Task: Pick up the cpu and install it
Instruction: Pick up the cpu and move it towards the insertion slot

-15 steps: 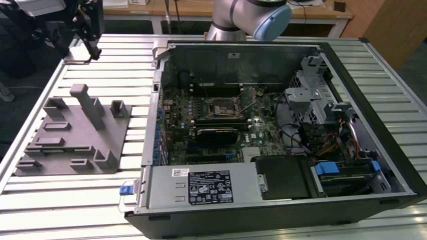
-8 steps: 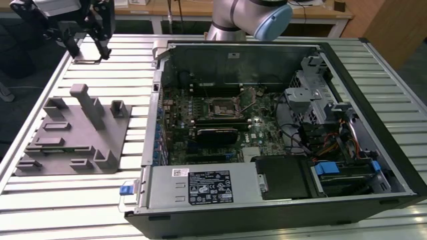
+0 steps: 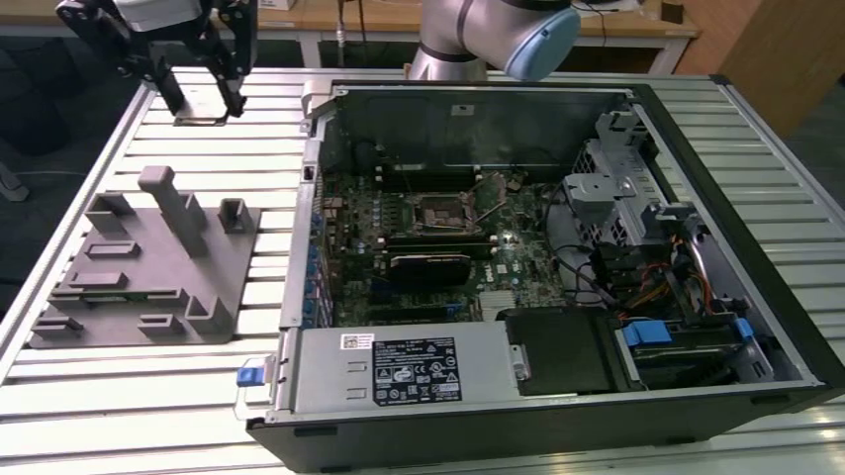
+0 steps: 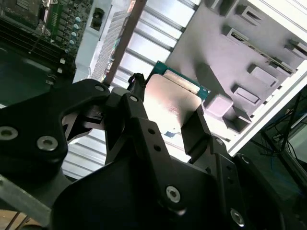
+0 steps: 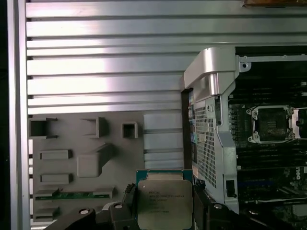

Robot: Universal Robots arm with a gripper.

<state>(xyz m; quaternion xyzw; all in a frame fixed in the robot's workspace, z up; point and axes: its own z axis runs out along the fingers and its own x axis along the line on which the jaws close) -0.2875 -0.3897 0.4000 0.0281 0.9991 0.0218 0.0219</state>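
The cpu [image 5: 164, 203] is a flat square chip with a pale silver top and a thin green rim, also seen close up as cpu [image 4: 172, 100]. My gripper [image 5: 164, 207] is shut on it, a black finger on each of two opposite edges. In the exterior view the gripper [image 3: 201, 99] hangs above the slatted table's far corner on the exterior view's left, with the grey cpu [image 3: 198, 105] between its fingers. The black-framed socket [image 3: 440, 210] lies on the motherboard inside the open computer case, apart from the gripper; in the first wrist view the socket [image 5: 272, 124] has an empty square middle.
A grey plastic fixture block [image 3: 145, 267] with pegs and slots sits on the slatted aluminium table [image 3: 119, 416], beside the case. The case's metal wall [image 5: 211, 139] stands between fixture and motherboard. A power supply [image 3: 396, 371] and drive bays [image 3: 620, 208] crowd the case interior.
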